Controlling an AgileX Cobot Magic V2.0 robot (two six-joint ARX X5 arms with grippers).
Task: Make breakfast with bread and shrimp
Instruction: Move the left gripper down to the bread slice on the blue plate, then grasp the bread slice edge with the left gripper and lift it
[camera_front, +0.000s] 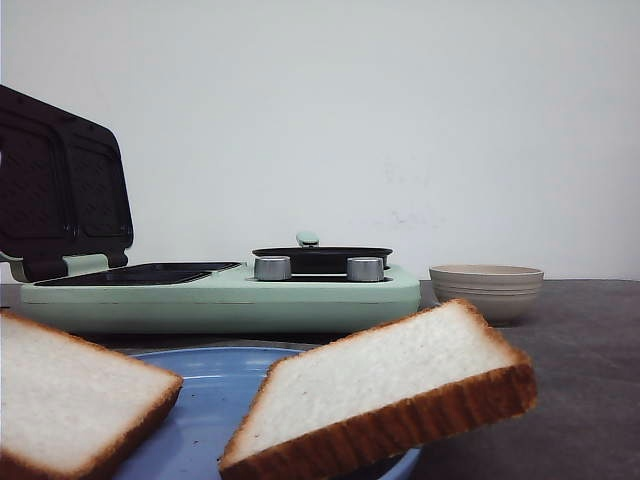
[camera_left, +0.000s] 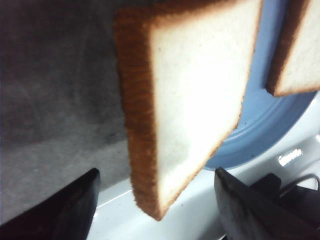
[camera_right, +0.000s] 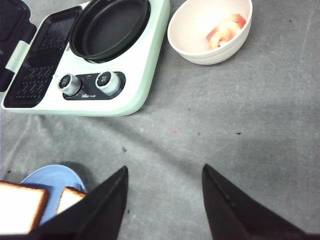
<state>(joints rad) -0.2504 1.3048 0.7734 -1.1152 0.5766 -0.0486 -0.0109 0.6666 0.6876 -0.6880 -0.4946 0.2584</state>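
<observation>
Front view: two bread slices (camera_front: 385, 395) lean on the rim of a blue plate (camera_front: 215, 405), in front of a mint-green breakfast maker (camera_front: 220, 295) with its lid raised and a beige bowl (camera_front: 487, 290).

Left wrist view: the left claw (camera_left: 157, 200) hangs wide open around one tilted slice, apparently not touching; closing off-centre could crush or tip it.

Right wrist view: the right claw (camera_right: 165, 200) is wide and empty above the grey counter (camera_right: 240, 125); the shrimp (camera_right: 225, 32) sits in the bowl.

Two slices of white bread: one slice (camera_front: 385, 390) on the right, another slice (camera_front: 70, 400) on the left, over one blue plate (camera_front: 205, 400). One mint-green breakfast maker (camera_front: 225, 290) carries two silver knobs, first knob (camera_front: 272, 267) and second knob (camera_front: 365, 268), and one black pan (camera_right: 110, 27). One cream bowl (camera_right: 210, 30) holds shrimp (camera_right: 226, 31), count unclear.
</observation>
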